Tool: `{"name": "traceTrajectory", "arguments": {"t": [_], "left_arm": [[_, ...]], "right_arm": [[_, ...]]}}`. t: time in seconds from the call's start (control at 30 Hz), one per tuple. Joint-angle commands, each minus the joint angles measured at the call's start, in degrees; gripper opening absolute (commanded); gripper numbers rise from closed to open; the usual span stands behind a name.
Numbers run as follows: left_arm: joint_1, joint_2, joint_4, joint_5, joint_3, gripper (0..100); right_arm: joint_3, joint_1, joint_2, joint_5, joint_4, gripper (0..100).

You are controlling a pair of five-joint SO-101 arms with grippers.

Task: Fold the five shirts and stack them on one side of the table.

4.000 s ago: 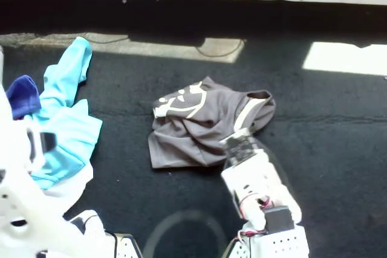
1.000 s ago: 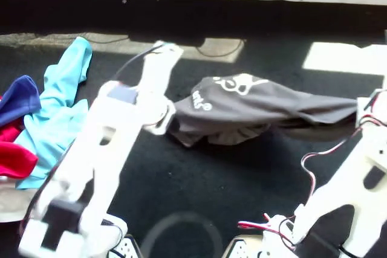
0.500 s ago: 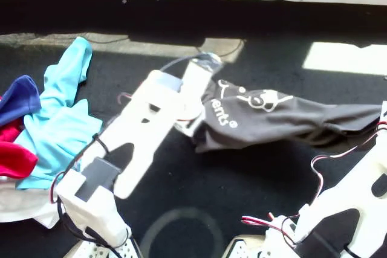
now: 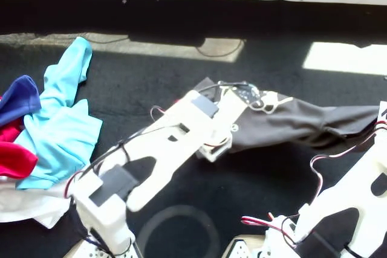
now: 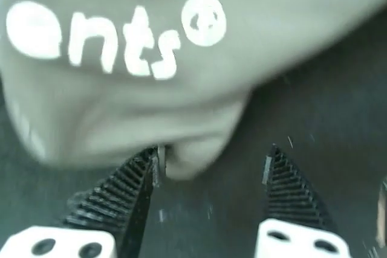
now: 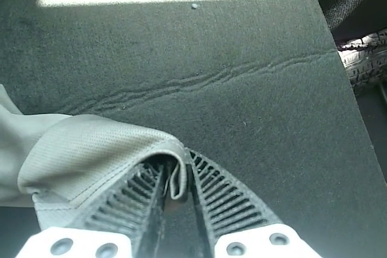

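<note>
Left of the grey shirt [image 4: 290, 122]: a heap of spares; the grey shirt itself is stretched across the mid-bench [image 4: 139, 83] between two arms.
Well left of the grey shirt, cyan shirt [image 4: 60, 125], blue shirt [image 4: 18, 98], red shirt [image 4: 12, 158] and white shirt [image 4: 24, 203] lie bunched together. At its left end, left pincer [image 5: 211, 161] is released, jaws spread, a fold brushing one jaw. At its right end, right pincer [image 6: 178, 170] is clenched on the hem. The fabric looks light and limp, likely to sag; hems or shoulder seams seem the best hold. The left arm covers the shirt's left part; the heap seems far enough off not to block.
</note>
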Motion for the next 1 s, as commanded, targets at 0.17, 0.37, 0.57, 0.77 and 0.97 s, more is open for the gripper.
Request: {"name": "traceTrajectory", "arguments": {"t": [0.17,0.37,0.57,0.77,0.97], "left_arm": [[-9.89,10.68,-4.40,0.18,-9.54,23],[-13.32,6.81,9.67,0.35,-24.48,3],[-16.40,-0.31,26.29,0.18,-40.75,1],[-22.29,-5.05,37.01,0.09,-53.67,1],[-25.98,-12.18,38.15,0.26,-56.22,1]], "right_arm": [[0.13,-0.75,-1.98,0.35,0.22,0.6],[0.84,-7.43,-1.80,-1.76,1.45,0.6],[-0.75,-11.74,-2.42,-12.04,-6.20,0.6],[-12.44,-11.82,-3.03,-16.79,-6.37,0.6],[-23.25,-12.79,-3.21,-16.88,-4.70,0.6]]}}
